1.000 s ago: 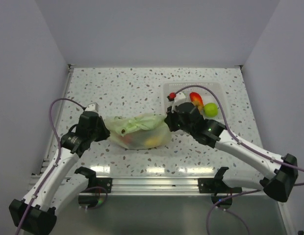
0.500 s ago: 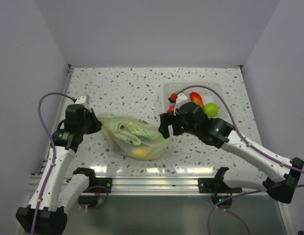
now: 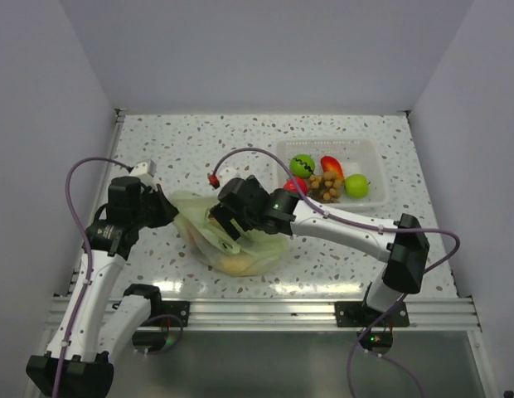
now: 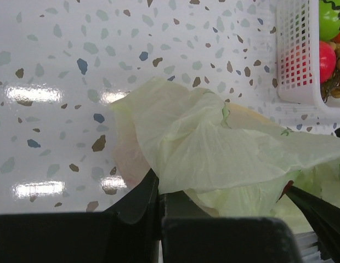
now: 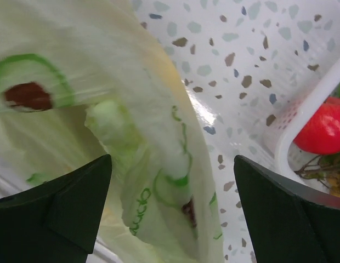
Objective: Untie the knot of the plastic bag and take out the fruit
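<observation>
The pale green plastic bag [image 3: 240,245] lies slumped near the table's front, with a yellow fruit [image 3: 236,264] showing through its lower part. My left gripper [image 3: 163,209] is shut on the bag's left edge; the left wrist view shows the plastic [image 4: 214,148] pinched at the closed gripper [image 4: 157,189]. My right gripper [image 3: 228,225] hovers open over the bag's middle. In the right wrist view the gripper [image 5: 173,205] straddles the printed plastic [image 5: 159,181] without touching it. A bunched twist of plastic, the knot [image 5: 111,125], sits just ahead of it. A dark red spot is printed on the film.
A white basket [image 3: 323,143] stands at the back right, holding a green ball with a zigzag stripe [image 3: 303,164], a round red fruit [image 3: 297,184], a brownish grape bunch [image 3: 327,186], a red-orange piece [image 3: 332,166] and a lime apple [image 3: 356,184]. Walls enclose the table on three sides.
My right gripper let go of the bag's right end, opened and swung left to above the bag. The left gripper lifted its edge, and the bag sagged forward.
</observation>
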